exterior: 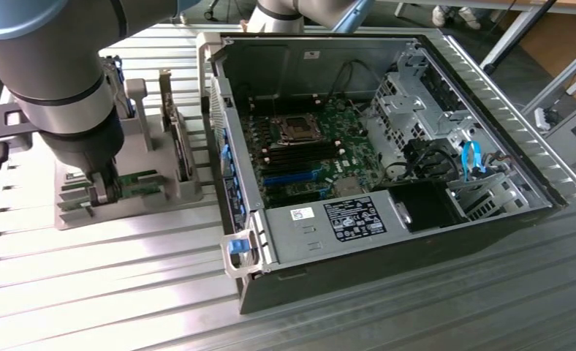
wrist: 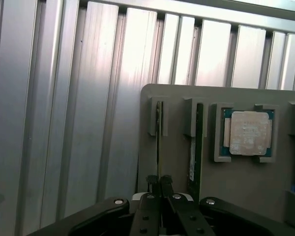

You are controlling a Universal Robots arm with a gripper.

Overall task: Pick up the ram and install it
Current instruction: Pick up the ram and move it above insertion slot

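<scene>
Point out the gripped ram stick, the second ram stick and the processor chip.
Gripped ram stick [wrist: 159, 142]: wrist view, midway along its thin edge.
Second ram stick [wrist: 198, 142]: wrist view, midway along its dark edge.
Processor chip [wrist: 249, 132]: wrist view, centre of its silver lid.

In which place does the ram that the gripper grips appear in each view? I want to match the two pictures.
Exterior view: the ram stands in the grey holder at the exterior view's left, at the gripper.
Wrist view: the ram is seen edge-on, clamped in the gripper, one slot away from a second ram.
Shared landmark: the grey holder.
</scene>
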